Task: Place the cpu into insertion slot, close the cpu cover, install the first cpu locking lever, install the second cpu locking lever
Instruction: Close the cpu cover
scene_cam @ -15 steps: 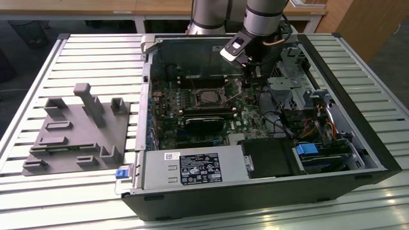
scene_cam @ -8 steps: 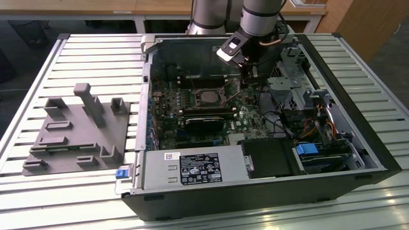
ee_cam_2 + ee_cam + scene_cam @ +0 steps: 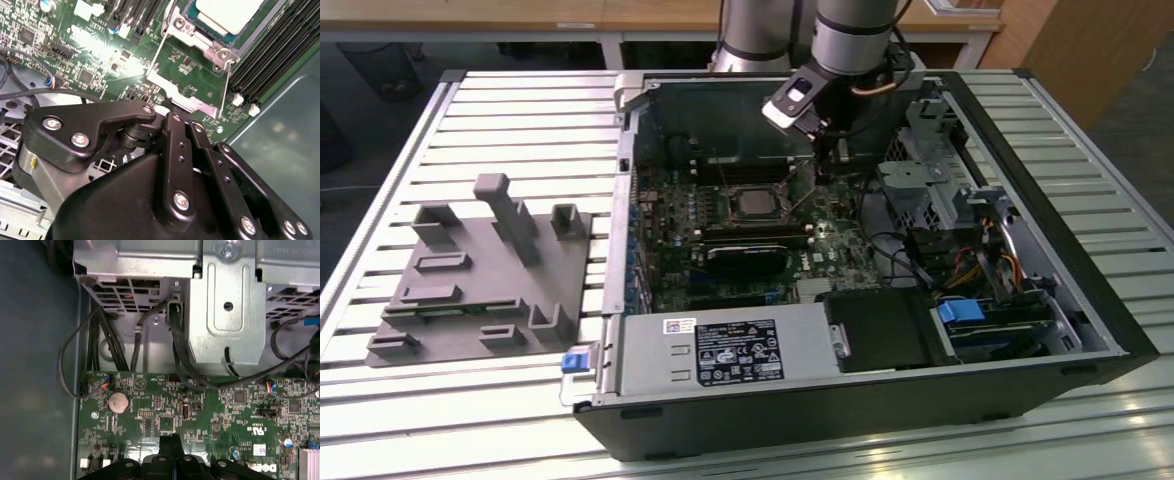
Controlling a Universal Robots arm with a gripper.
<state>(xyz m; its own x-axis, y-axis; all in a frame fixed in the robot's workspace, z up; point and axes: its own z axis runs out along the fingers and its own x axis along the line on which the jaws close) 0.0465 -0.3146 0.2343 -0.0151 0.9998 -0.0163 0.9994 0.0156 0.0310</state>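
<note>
The cpu lies with its silvery top up in the insertion slot on the green board. The cpu cover, a thin silvery frame with a window, slants up from its hinge beside the chip. Its free edge meets the tips of my gripper. The black fingers are pressed together, and I cannot tell whether the plate edge is pinched between them. In the exterior view the gripper hangs inside the case, just to the slot's right. The first wrist view has the gripper over the board. I cannot tell the locking levers from the frame's thin edges.
The open computer case lies on a slatted table. A metal drive cage with black cables stands close beside the gripper. Long black memory slots flank the socket. A grey fixture block sits at the exterior view's left.
</note>
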